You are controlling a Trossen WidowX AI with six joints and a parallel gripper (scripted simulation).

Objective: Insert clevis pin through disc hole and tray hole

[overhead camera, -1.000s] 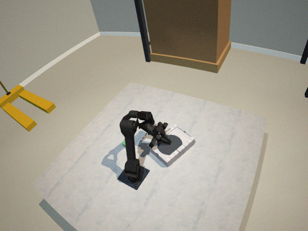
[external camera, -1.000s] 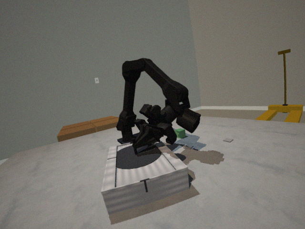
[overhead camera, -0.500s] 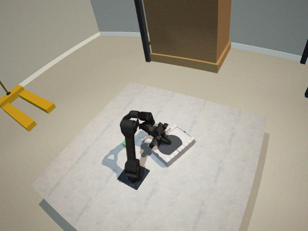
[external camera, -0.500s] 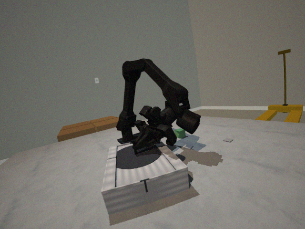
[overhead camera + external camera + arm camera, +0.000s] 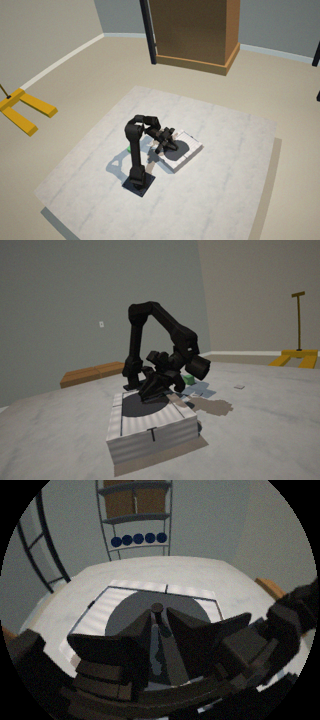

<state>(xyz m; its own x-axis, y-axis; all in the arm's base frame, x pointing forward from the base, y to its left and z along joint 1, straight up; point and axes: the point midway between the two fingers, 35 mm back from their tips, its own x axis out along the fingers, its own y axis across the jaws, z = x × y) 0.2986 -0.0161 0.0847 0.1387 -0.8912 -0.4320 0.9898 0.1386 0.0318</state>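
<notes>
the fingers (image 5: 172, 145) (image 5: 148, 391) are slightly apart around the pin (image 5: 157, 608), its dark round head up at the grey disc's (image 5: 178, 155) (image 5: 139, 409) (image 5: 125, 612) middle; its depth is hidden. the disc lies in the pale tray (image 5: 178, 167) (image 5: 160, 438) (image 5: 92, 615). a green block (image 5: 128, 149) (image 5: 188, 379) sits apart on the desk (image 5: 219, 193) (image 5: 245, 420) (image 5: 200, 567).
</notes>
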